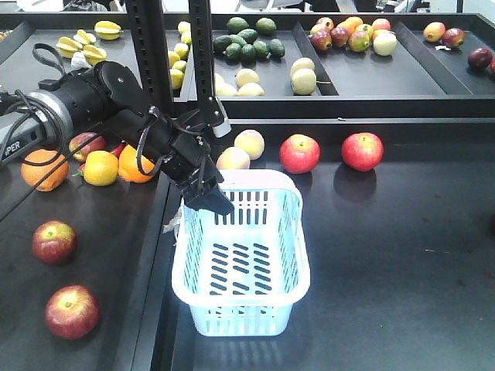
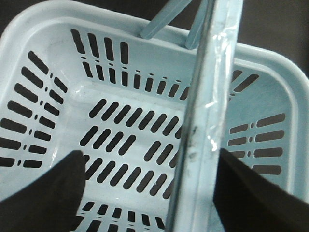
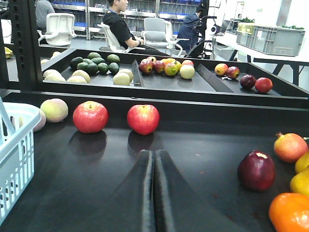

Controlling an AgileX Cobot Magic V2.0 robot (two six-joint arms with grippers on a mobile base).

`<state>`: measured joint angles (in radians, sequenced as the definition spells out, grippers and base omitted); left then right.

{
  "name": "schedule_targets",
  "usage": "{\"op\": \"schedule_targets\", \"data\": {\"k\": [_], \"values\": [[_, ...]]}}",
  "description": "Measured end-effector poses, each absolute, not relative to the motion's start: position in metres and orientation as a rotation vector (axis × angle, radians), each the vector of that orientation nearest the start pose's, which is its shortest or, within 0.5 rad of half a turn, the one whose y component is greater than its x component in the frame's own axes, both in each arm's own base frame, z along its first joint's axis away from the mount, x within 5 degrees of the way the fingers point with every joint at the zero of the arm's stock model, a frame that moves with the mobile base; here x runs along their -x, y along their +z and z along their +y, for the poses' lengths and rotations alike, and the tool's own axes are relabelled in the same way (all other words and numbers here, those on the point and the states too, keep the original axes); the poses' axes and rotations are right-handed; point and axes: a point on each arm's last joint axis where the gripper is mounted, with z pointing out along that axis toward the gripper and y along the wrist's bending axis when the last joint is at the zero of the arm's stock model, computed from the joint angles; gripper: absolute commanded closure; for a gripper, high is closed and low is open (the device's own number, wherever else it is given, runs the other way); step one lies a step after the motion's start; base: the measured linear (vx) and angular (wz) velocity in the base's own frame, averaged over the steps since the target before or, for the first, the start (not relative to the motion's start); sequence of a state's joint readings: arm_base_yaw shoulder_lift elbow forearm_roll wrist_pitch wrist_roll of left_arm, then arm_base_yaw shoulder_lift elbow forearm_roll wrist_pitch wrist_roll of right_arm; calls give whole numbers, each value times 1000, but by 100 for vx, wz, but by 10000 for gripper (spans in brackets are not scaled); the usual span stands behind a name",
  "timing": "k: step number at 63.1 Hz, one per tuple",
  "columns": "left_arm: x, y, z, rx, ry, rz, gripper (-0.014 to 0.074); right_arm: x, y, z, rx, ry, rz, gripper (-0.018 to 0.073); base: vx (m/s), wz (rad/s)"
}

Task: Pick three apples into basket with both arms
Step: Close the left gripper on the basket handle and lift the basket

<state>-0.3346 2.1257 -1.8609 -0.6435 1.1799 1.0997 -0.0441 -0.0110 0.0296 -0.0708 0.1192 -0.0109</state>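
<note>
Hovering over basket (image 1: 300,247) corner rim: left end effector (image 1: 207,193), jaws apart.

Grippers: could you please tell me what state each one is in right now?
Left gripper: open over the basket, gripping nothing.
Right gripper: closed, with nothing between the fingers.

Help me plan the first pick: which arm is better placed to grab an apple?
Right. The right gripper, though shut, points straight at two apples with nothing between. The left gripper hangs open over the empty basket, no apple beneath.
</note>
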Motion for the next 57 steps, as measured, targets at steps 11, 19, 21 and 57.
{"op": "schedule_targets", "data": {"k": [11, 19, 21, 57], "values": [[-413, 248, -197, -1541, -679, 2142, 361, -57, 193, -3, 24, -103, 1622, 563, 0, 0], [-412, 248, -198, -1546, -689, 2143, 533, -57, 193, -3, 24, -103, 1622, 563, 0, 0], [-412, 248, -198, -1549, -689, 2142, 570, -57, 193, -3, 24, -103, 1622, 563, 0, 0], [-386, 310, -193, -1200, -829, 2304, 605, -57, 193, -3, 24, -103, 1622, 563, 0, 0]]}}
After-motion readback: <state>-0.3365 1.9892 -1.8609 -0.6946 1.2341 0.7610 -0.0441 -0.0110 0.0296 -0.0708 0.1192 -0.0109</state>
